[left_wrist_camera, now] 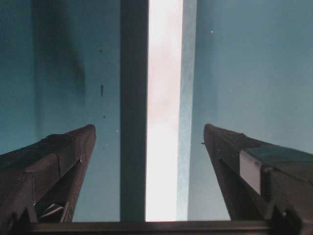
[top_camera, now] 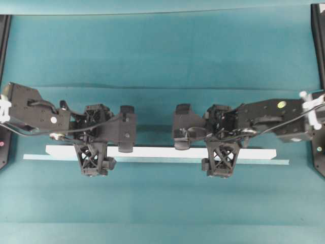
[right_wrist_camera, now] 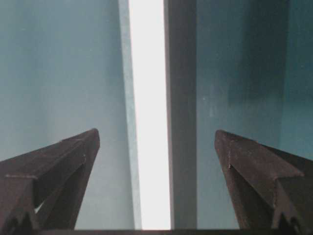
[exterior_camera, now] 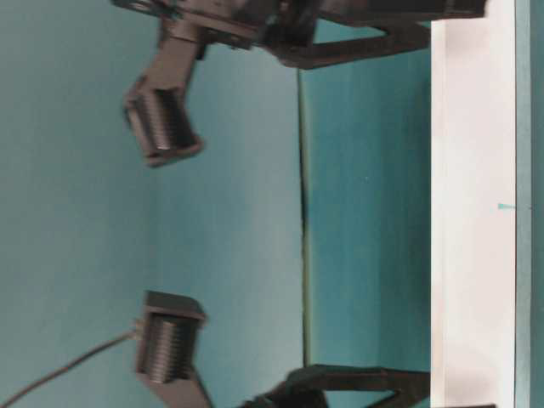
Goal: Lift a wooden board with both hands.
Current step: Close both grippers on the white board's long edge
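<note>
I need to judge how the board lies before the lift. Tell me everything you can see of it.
The board is a long, narrow, flat bright-white plank with angled ends, smooth, with a small teal mark at one edge, lying flat on the teal table across most of its width. A thinner pale strip runs along its near edge. Both open pincers, left and right, straddle it with fingers on either side; no contact shows in the wrist views.

place: looks like a robotics lab test rig, not anyone's home
worktop (top_camera: 162, 46): covered edge to edge in plain teal cloth, like a staged test surface
arms: two black robot arms, left (top_camera: 35, 109) and right (top_camera: 274, 117), mounted facing each other
extras: loose cables on the arms, black frame posts (top_camera: 318, 40) at the edges
</note>
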You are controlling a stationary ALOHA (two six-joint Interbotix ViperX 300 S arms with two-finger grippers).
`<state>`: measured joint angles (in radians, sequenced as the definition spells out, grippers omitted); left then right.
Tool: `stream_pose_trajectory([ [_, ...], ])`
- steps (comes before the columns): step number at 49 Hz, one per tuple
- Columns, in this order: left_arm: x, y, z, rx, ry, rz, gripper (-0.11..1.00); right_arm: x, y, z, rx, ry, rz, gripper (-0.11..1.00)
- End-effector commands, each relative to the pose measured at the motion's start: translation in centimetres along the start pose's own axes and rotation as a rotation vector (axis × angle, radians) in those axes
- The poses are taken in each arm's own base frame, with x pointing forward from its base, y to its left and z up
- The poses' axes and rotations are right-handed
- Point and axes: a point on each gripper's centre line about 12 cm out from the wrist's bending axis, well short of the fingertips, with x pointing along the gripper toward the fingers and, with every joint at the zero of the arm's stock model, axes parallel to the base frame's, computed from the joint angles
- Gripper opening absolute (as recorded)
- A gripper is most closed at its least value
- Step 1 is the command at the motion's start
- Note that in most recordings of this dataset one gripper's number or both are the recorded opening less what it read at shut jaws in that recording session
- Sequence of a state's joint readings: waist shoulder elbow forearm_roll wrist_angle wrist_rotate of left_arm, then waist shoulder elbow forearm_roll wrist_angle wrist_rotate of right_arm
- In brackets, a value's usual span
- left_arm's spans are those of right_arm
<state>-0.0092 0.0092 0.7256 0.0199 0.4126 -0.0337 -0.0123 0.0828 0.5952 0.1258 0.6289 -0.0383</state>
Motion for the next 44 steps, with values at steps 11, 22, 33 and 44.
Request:
stream_pose_trajectory([
  [11, 0.7, 0.0, -0.3, 0.006, -0.006, 0.000, 0.98, 1.5, -0.2, -0.5, -0.006, 0.008, -0.006, 0.95],
  [22, 0.7, 0.0, -0.2, 0.005, -0.008, 0.000, 0.98, 1.8, -0.2, -1.0, 0.003, 0.005, -0.009, 0.95],
  [33, 0.7, -0.1, -0.1, 0.001, -0.014, -0.001, 0.96, 1.8, -0.2, -1.0, 0.006, 0.002, -0.008, 0.94],
  [44, 0.6, -0.5, 0.0, 0.022, -0.018, -0.006, 0.63, 1.8, -0.2, -1.0, 0.024, 0.006, -0.008, 0.67],
])
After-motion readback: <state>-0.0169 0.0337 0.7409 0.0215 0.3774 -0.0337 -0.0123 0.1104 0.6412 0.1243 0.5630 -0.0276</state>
